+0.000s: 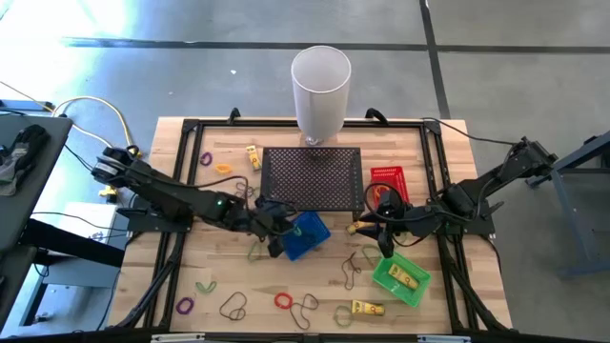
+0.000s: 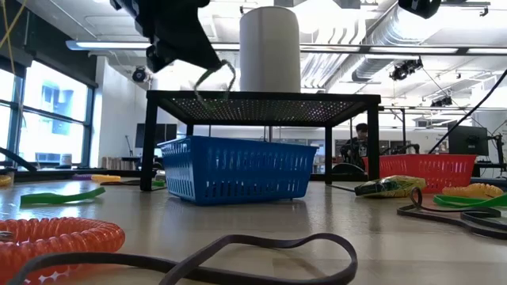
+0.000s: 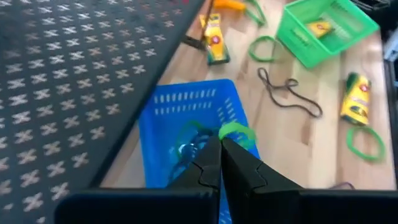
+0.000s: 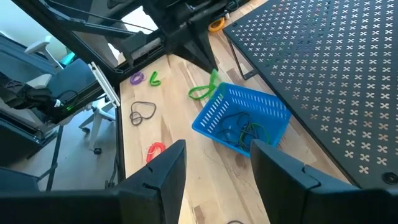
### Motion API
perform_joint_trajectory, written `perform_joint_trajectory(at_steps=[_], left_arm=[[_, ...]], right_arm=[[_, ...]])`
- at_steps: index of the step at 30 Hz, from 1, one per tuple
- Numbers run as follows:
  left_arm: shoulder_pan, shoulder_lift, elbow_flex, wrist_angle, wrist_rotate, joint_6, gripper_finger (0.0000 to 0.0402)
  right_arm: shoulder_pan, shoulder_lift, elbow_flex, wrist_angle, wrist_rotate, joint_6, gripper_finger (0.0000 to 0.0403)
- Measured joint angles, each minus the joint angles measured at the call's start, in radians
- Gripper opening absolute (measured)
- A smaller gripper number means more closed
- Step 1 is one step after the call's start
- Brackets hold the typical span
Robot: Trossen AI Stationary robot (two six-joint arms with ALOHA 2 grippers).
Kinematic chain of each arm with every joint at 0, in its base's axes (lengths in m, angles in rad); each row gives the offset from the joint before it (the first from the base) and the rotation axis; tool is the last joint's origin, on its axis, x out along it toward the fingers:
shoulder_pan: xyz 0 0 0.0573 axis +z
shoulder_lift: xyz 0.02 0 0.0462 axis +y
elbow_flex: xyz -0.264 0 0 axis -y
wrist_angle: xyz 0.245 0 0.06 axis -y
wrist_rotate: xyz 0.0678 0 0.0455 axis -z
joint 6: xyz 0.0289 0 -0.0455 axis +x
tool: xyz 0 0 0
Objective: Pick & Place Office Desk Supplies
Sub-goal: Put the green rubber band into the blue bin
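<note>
My left gripper (image 3: 221, 142) is shut on a green band (image 3: 237, 132) just over the blue basket (image 1: 307, 238), which stands on the table in front of the black mesh stand (image 1: 313, 178). The basket holds green and dark bands (image 4: 244, 129). In the right wrist view the left gripper (image 4: 211, 67) hangs the band (image 4: 202, 91) beside the basket's left rim. My right gripper (image 4: 217, 168) waits open right of the basket, nothing between its fingers. More bands and yellow pieces lie loose on the table. My left gripper pinches the green band at the top of its loop (image 3: 229, 134) between its two fingertips. The fingers slant down from the table's left. The band hangs slack below them (image 2: 212, 85), lifted clear of the table and level with the mesh stand's top.
A tall white cylinder (image 1: 320, 88) stands behind the mesh stand. A red basket (image 1: 388, 179) sits right of the stand, and a green basket (image 1: 400, 279) with a yellow piece sits front right. A red band (image 1: 283, 301), a dark band (image 1: 233, 307) and a yellow piece (image 1: 367, 309) lie near the front edge.
</note>
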State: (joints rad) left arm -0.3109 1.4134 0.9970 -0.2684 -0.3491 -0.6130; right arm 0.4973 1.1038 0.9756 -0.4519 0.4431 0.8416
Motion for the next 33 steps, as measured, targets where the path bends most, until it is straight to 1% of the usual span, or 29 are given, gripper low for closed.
perform_joint_trajectory(at_steps=[3, 7, 9, 12, 17, 21, 25, 31, 33], left_arm=[[0.025, 0.001, 0.002, 0.019, 0.04, 0.032, 0.0], [0.059, 0.006, 0.002, -0.014, 0.03, 0.048, 0.0], [0.069, 0.02, 0.002, -0.023, 0.031, 0.111, 0.0], [0.057, 0.038, 0.002, -0.017, 0.034, 0.246, 0.0], [0.047, 0.056, 0.002, -0.027, 0.049, 0.325, 0.0], [0.048, 0.076, 0.003, -0.035, 0.048, 0.361, 0.0], [0.049, 0.108, 0.003, -0.02, 0.087, 0.386, 0.0], [0.081, 0.143, 0.003, 0.001, 0.188, 0.388, 0.0], [0.087, 0.147, 0.005, 0.001, 0.183, 0.392, 0.0]], right_arm=[[0.0, 0.0, 0.0, 0.001, 0.0, 0.002, 0.0167], [0.0, 0.0, 0.0, 0.018, 0.0, 0.002, 0.0167], [0.0, 0.0, 0.0, 0.02, 0.0, 0.001, 0.0167], [0.0, 0.0, 0.0, 0.02, 0.0, 0.0, 0.0167], [0.0, 0.0, 0.0, 0.022, 0.0, 0.0, 0.0167], [0.0, 0.0, 0.0, 0.023, 0.0, 0.002, 0.0167], [0.0, 0.0, 0.0, 0.023, 0.0, 0.002, 0.0167], [-0.002, 0.0, 0.0, 0.023, -0.001, 0.0, 0.0167], [-0.002, 0.0, 0.0, 0.022, 0.0, 0.0, 0.0167]])
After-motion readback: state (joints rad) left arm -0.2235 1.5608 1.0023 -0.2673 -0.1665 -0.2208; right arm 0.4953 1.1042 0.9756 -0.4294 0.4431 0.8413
